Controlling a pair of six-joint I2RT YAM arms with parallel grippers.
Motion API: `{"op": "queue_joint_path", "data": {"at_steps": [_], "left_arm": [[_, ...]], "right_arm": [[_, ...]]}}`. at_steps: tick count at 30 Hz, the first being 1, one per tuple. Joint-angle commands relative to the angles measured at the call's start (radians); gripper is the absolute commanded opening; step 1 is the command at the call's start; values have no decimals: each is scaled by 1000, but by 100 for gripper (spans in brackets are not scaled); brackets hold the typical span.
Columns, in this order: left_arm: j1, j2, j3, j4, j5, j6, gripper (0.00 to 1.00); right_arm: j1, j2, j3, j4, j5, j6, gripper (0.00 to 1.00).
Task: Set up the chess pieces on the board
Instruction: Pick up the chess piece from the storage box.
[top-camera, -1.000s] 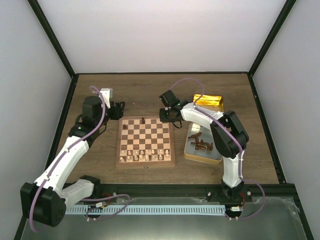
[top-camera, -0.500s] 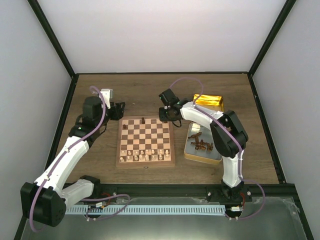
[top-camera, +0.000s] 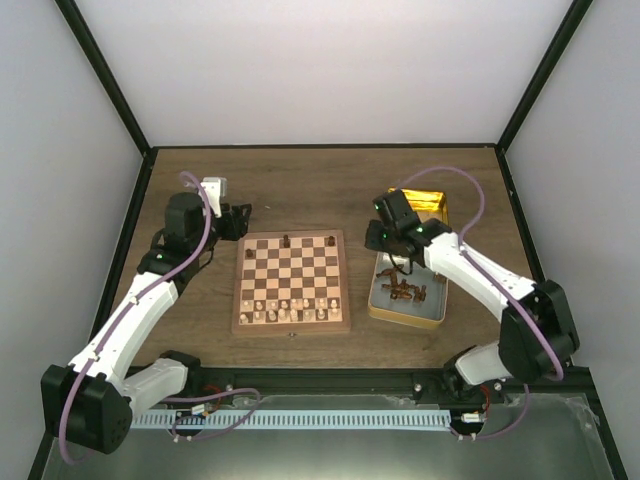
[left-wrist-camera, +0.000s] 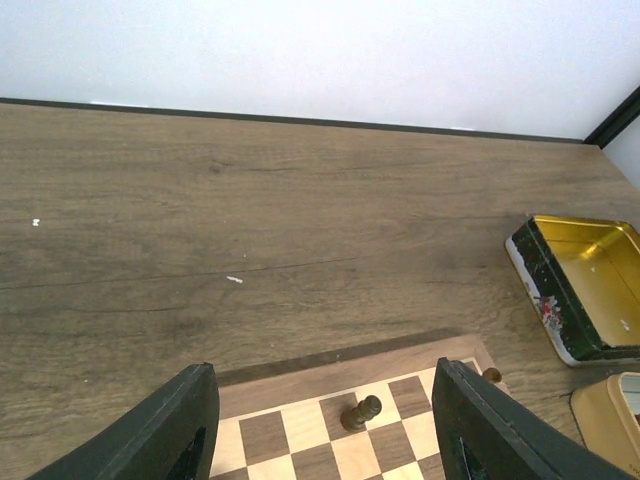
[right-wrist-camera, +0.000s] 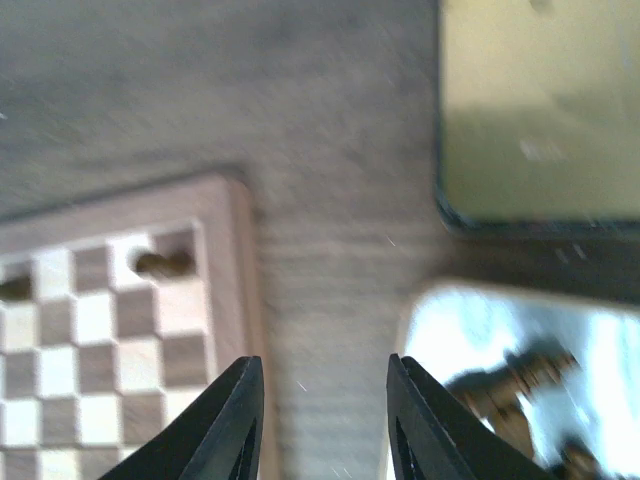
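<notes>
Left pincer (left-wrist-camera: 325, 370) gapes wide and empty; right pincer (right-wrist-camera: 322, 362) stands partly open, empty.

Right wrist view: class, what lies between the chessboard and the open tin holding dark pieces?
Only bare wooden table separates the board from the tin. The right wrist view shows this, though blurred.

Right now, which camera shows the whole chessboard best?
The top external view: the whole chessboard lies in frame, sharp, all four borders showing. The left wrist view catches only its far edge, and the right wrist view shows just one blurred corner.
</notes>
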Motion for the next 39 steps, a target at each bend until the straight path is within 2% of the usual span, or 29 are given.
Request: {"op": "queue_joint_path", "data": {"at_steps": [1,7,17,23,28,33,39], "left_arm": [[-1,-17,-4,50,29,-7,61],[-1,-12,-7,68,39,-14,61],[-1,-29,-17,54,17,-9,61],[-1,-26,-13,50,13,-3,61],[-1,-22,-13,54,12,-3,61],[-1,-26,-12,57,8,-4,61],[-1,-37,-14,59,-5,-6,61]], "right_arm": [[-3,-80,-112,-158,46,86,36],[-5,-121,-244,-182,-12,105,36],[-5,-65,-297,-156,-32,103,31],[-5,-38,-292,-161,-15,112,24],[-5,-45,-273,-180,11,107,13],[-5,-99,-211,-193,51,96,12],[-5,-164,-153,-146,26,70,13]]}}
